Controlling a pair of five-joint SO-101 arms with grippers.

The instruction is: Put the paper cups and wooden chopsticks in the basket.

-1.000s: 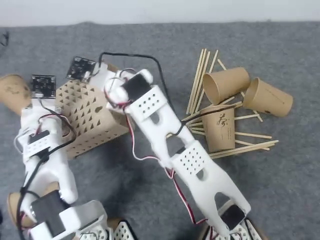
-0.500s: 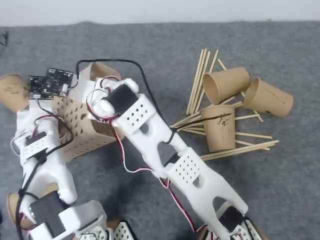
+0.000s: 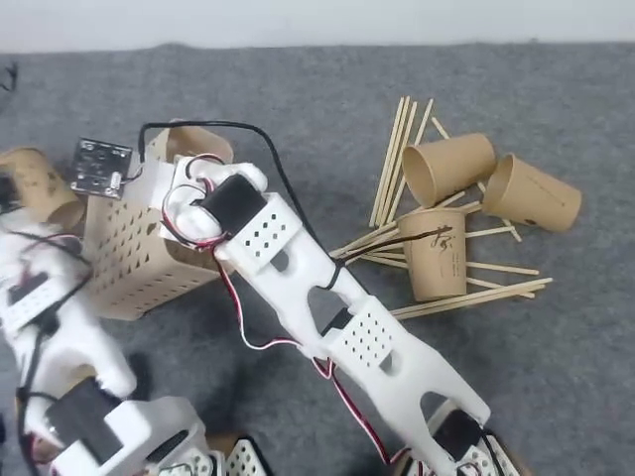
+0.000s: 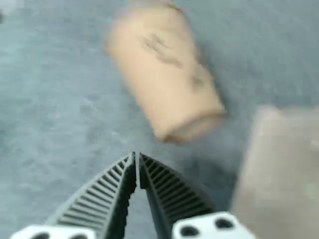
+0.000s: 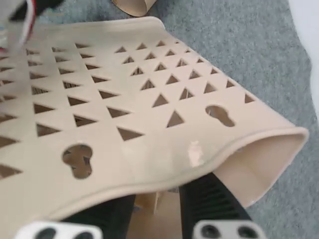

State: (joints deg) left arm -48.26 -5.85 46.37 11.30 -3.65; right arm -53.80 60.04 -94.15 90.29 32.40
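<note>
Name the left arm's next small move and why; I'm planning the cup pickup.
Probably open the left gripper: its jaws are closed, and the paper cup lies on its side ahead, beside the basket that the right gripper grips by its wall.

The basket [image 3: 124, 263] sits on the left of the mat [image 3: 298, 89] with the left cup [image 3: 40, 183] just beside it, and well apart on the right the back cup [image 3: 448, 167], the far cup [image 3: 531, 193] and the front cup [image 3: 437, 256] lie on the chopsticks [image 3: 397, 164].
</note>
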